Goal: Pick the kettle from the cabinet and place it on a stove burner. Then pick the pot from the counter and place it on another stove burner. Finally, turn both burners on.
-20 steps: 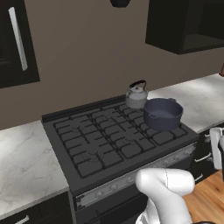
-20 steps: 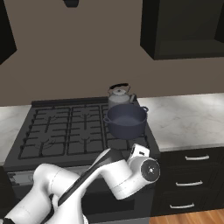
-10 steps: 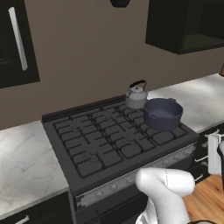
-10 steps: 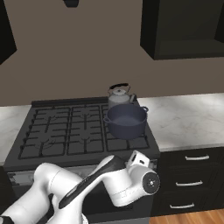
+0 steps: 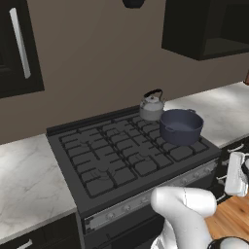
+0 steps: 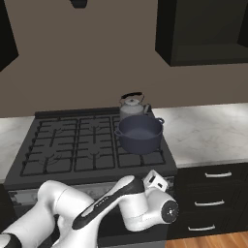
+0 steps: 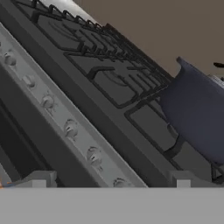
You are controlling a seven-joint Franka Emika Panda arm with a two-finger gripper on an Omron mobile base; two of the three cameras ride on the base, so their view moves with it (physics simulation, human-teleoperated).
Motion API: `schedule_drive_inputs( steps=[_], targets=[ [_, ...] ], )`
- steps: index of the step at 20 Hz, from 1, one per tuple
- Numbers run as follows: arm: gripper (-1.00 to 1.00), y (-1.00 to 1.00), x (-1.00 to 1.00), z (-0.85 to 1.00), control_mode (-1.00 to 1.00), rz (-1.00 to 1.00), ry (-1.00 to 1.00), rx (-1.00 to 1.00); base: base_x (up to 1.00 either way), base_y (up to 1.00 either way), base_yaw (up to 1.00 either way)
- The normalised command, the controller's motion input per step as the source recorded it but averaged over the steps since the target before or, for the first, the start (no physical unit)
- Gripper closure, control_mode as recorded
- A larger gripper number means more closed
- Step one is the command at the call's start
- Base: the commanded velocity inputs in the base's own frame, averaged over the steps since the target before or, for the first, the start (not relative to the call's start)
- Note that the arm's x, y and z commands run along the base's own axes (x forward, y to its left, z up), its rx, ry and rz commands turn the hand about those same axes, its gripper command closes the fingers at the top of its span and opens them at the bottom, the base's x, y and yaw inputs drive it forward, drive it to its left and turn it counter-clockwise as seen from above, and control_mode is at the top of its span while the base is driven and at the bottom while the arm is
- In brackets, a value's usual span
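While the kettle (image 5: pixel 151 106) and pot (image 5: pixel 181 126) stay put, the spread end effector (image 7: pixel 109 183) has dropped toward the stove knobs (image 7: pixel 71 128)

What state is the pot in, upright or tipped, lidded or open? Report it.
Upright and lidless. The pot sits level on the grate of the stove's front right burner, rim up, interior visible, with the kettle just behind it.

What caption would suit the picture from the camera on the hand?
Gripper, jaws apart, faces the range's row of silver knobs; the round dark blue-grey pot sits on the black cast-iron grates.
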Motion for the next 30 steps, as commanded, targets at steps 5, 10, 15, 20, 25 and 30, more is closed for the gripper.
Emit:
schedule_drive_inputs(
  steps=[5,10,15,20,25,30],
  targets=[
    [-1.00,0.00,0.16,-0.13,-1.00,-0.04,0.02,0.18,0.00,0.00,0.00],
    [-1.00,0.00,0.15,-0.12,-1.00,-0.04,0.02,0.17,0.00,0.00,0.00],
    [-1.00,-0.01,0.04,-0.10,-1.00,-0.02,0.06,0.08,0.00,0.00,0.00],
    [-1.00,0.00,0.14,-0.20,-1.00,-0.03,0.01,0.06,0.00,0.00,0.00],
    [-1.00,0.00,0.10,-0.26,-1.00,-0.05,0.00,0.07,0.00,0.00,0.00],
    [-1.00,0.00,0.07,-0.27,-1.00,-0.07,0.00,0.08,0.00,0.00,0.00]
  ],
)
